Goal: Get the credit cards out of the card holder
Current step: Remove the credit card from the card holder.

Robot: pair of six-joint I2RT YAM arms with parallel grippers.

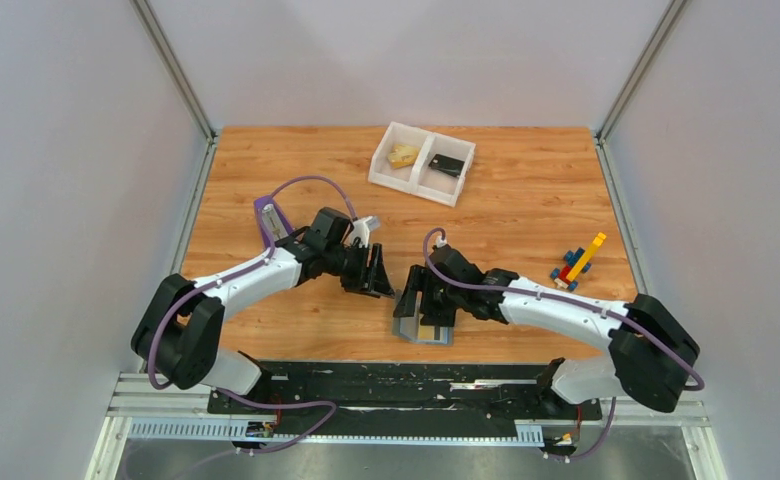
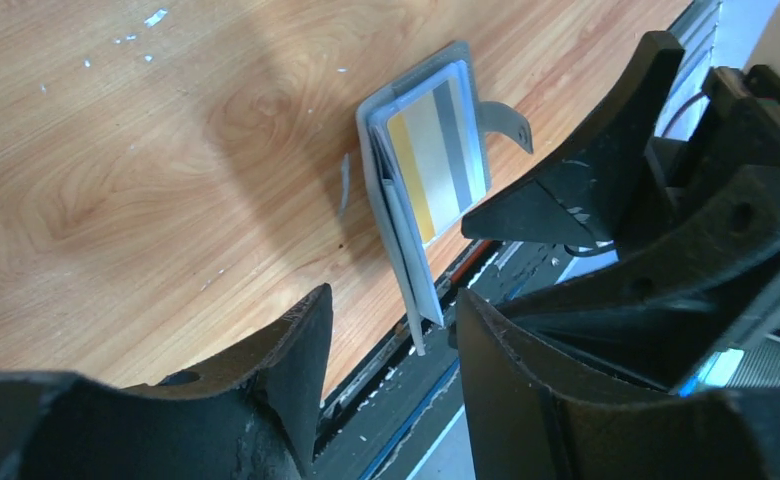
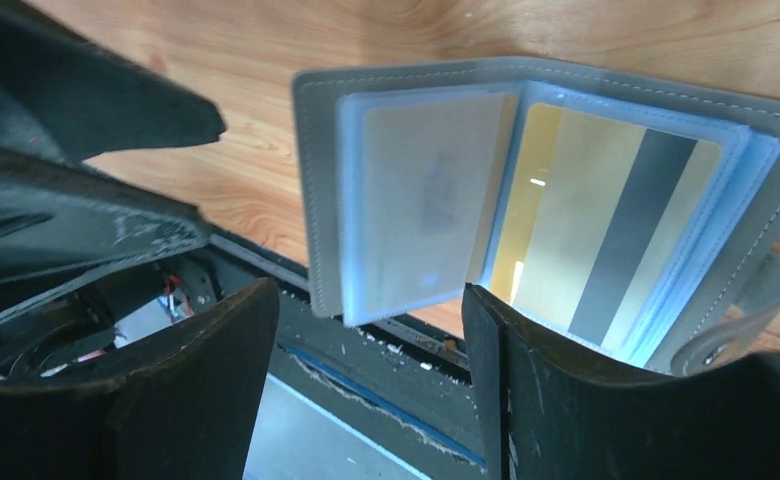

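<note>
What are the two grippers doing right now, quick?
Left gripper: open, holding nothing.
Right gripper: open, at the card holder, not clamped on it.

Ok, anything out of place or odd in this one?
Only the card holder: it lies open by the near edge of the table, one panel tilted up instead of flat, with cards in its sleeves. Nothing looks spilled or damaged.
</note>
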